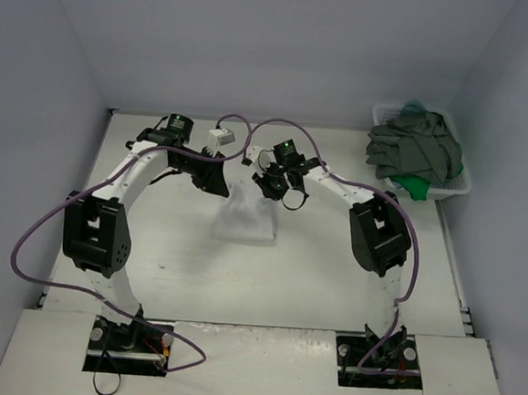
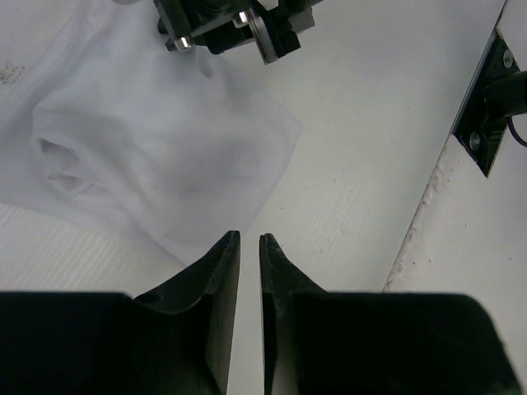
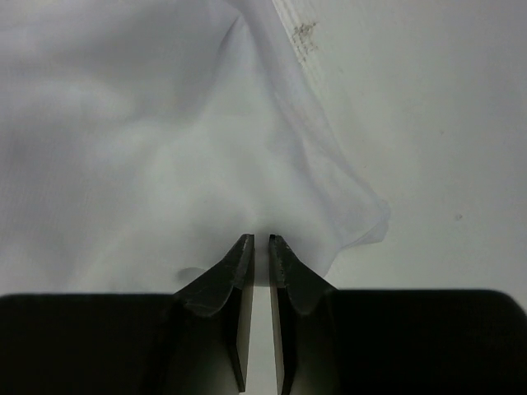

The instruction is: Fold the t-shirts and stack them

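A white t-shirt (image 1: 244, 216) lies bunched in the middle of the table, its far end drawn up between the two grippers. My left gripper (image 1: 218, 179) is at the shirt's far left edge. In the left wrist view its jaws (image 2: 249, 237) stand almost together, with the edge of the white cloth (image 2: 156, 140) running in to the tips. My right gripper (image 1: 279, 191) is at the far right edge, and its jaws (image 3: 262, 238) are shut and empty just over the white cloth (image 3: 148, 140). A dark grey t-shirt (image 1: 414, 145), a green one (image 1: 414, 185) and a teal one (image 1: 416, 107) are heaped in the basket.
The white lattice basket (image 1: 457, 187) stands at the back right corner against the wall. Purple cables loop off both arms. Grey walls close the table at the back and both sides. A raised board edge (image 2: 420, 239) runs along the table's side.
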Robot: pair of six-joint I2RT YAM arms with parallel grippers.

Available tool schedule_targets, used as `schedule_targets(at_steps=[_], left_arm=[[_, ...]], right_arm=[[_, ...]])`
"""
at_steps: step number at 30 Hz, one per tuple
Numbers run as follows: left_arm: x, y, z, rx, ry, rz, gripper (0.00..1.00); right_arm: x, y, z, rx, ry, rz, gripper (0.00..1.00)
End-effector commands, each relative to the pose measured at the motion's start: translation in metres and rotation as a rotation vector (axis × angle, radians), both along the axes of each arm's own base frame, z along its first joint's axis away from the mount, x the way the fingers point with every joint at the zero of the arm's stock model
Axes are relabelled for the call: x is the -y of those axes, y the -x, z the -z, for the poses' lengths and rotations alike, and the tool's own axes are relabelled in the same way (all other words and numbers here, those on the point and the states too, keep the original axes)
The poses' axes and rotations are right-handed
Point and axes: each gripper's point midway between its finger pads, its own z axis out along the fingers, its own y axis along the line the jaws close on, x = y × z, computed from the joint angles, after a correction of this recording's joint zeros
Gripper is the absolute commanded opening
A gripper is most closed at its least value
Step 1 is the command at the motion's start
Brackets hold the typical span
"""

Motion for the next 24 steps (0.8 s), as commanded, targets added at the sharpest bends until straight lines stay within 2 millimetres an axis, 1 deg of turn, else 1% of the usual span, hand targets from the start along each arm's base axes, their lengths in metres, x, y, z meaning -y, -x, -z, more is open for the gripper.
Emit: schedule_targets(at_steps=[1, 2, 6, 8, 12, 13, 14, 15, 18, 19, 22, 23, 24], left_arm=[[0.008, -0.01, -0.015, 0.07, 0.055, 0.017, 0.11], [0.009, -0.013, -0.013, 0.075, 0.055, 0.016, 0.11], [0.012, -0.019, -0.005, 0.066, 0.067, 0.006, 0.11], [0.014, -0.023, 0.0, 0.065, 0.08, 0.0, 0.12], [0.024, -0.024, 0.013, 0.057, 0.081, 0.007, 0.11], [0.026, -0.024, 0.019, 0.048, 0.077, 0.01, 0.11], [0.031, -0.027, 0.02, 0.062, 0.084, 0.015, 0.11], [0.034, -0.027, 0.027, 0.041, 0.083, 0.012, 0.11], [0.043, -0.031, 0.034, 0.038, 0.092, 0.017, 0.11], [0.046, -0.035, 0.039, 0.047, 0.095, 0.014, 0.11], [0.053, -0.038, 0.048, 0.029, 0.099, 0.0, 0.11], [0.054, -0.043, 0.051, 0.05, 0.094, -0.012, 0.11], [0.055, -0.046, 0.055, 0.04, 0.085, -0.029, 0.07]], right_arm=[[-0.001, 0.003, -0.026, 0.01, -0.067, -0.016, 0.11], [-0.001, 0.004, -0.018, -0.002, -0.059, -0.019, 0.11], [0.002, 0.007, -0.004, -0.023, -0.037, -0.027, 0.11], [0.004, 0.007, 0.0, -0.021, -0.026, -0.028, 0.12], [0.009, 0.003, 0.011, -0.022, 0.001, -0.026, 0.13], [0.009, 0.002, 0.012, -0.024, 0.0, -0.025, 0.13], [0.009, 0.0, 0.013, -0.023, 0.0, -0.021, 0.15], [0.009, 0.0, 0.014, -0.025, 0.0, -0.02, 0.16], [0.009, -0.002, 0.013, -0.023, -0.005, -0.012, 0.2], [0.009, -0.003, 0.012, -0.022, -0.008, -0.01, 0.22], [0.011, -0.006, 0.007, -0.015, -0.014, 0.0, 0.22], [0.011, -0.007, 0.004, -0.012, -0.022, 0.005, 0.22], [0.012, -0.009, 0.002, -0.011, -0.027, 0.01, 0.21]])
